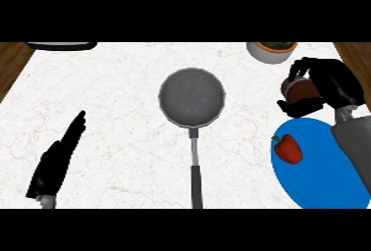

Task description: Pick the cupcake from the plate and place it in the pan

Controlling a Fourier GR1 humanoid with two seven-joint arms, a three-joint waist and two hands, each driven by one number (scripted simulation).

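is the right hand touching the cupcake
Touching. The head view shows the right hand with its fingers curled round the brown cupcake, just beyond the blue plate.

I take the grey round metal pan (192, 97) as my landmark; it sits mid-counter on the white marbled countertop (116, 112), its long dark handle running straight toward me. To the pan's right, my black right hand (326, 83) is curled around the brown-wrapped cupcake (297, 90), held just above the far edge of the blue round plate (322, 171). On that plate, right of the pan's handle, lies a red bell pepper (288, 148). Beyond the pan and to its right stands a white pot with a green plant. Left of the pan's handle, my black left hand (58, 159) rests with fingers straight. Far left beyond the pan, a dark-rimmed object (62, 45) shows partly.
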